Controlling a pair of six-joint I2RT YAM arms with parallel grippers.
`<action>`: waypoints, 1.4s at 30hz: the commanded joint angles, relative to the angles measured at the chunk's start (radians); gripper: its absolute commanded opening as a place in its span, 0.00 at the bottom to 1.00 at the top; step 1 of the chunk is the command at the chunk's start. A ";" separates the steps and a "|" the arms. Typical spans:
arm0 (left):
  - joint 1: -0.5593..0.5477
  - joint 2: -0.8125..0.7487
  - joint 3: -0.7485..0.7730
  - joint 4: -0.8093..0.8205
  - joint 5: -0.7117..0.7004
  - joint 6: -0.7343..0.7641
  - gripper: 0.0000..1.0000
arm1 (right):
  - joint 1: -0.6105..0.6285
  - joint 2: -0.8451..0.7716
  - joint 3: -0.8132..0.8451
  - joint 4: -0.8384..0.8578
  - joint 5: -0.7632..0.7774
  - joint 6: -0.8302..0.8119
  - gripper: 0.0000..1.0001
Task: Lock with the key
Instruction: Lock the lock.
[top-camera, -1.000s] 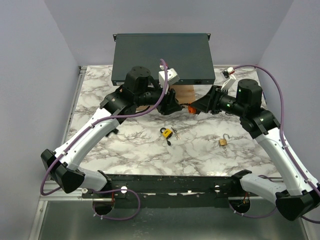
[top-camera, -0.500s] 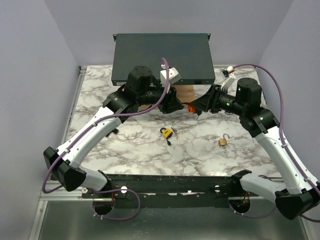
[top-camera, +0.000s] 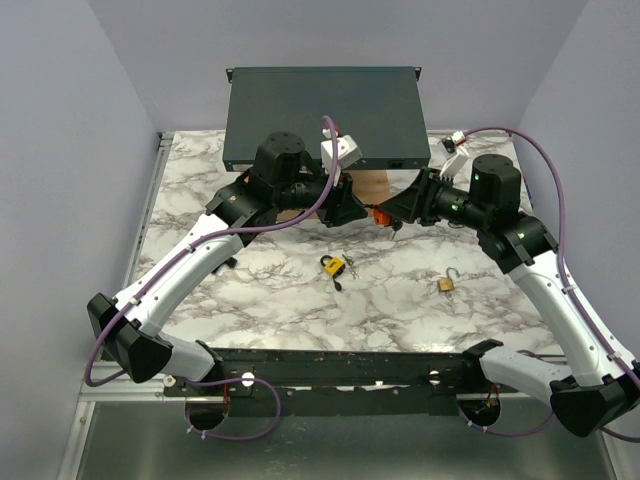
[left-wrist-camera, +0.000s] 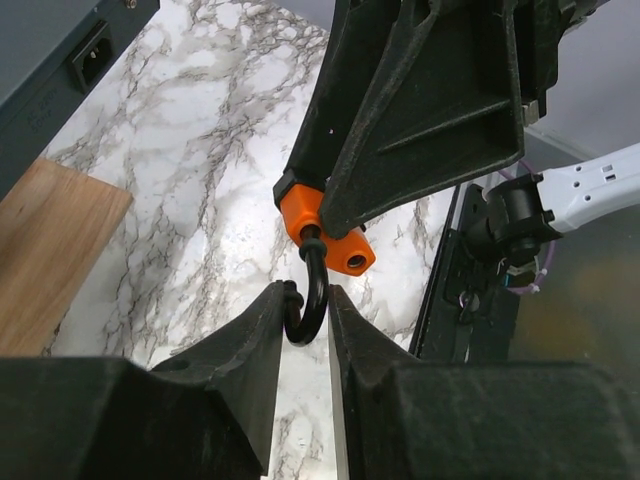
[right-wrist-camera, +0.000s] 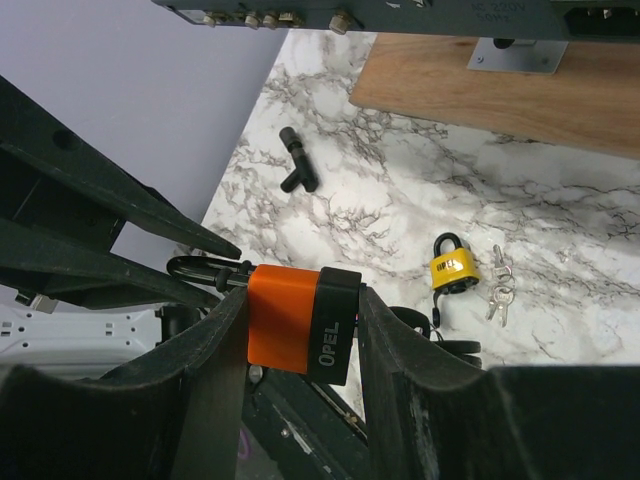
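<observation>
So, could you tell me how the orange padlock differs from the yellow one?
The orange padlock is held off the table in the right gripper; the yellow padlock lies on the marble table. The orange one's shackle hangs open like a hook; the yellow one's is closed. Keys lie beside the yellow one only. Both have dark shackles.

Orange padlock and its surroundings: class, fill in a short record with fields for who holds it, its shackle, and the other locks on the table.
orange padlock: off the marble table, body clamped in the right gripper
shackle: black, between the fingers of the left gripper; contact unclear
yellow padlock: lying on the table, keys beside it
brass padlock: on the table, its hoop open
</observation>
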 joint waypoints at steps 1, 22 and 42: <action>-0.004 0.007 -0.015 0.038 0.028 -0.007 0.19 | 0.011 0.000 0.039 0.030 -0.017 0.017 0.05; -0.011 -0.197 -0.168 0.242 -0.147 -0.221 0.00 | 0.026 -0.066 0.023 0.165 -0.020 -0.018 0.81; -0.009 -0.448 -0.010 0.175 0.028 -0.382 0.00 | 0.027 -0.019 0.112 0.979 -0.616 0.175 0.95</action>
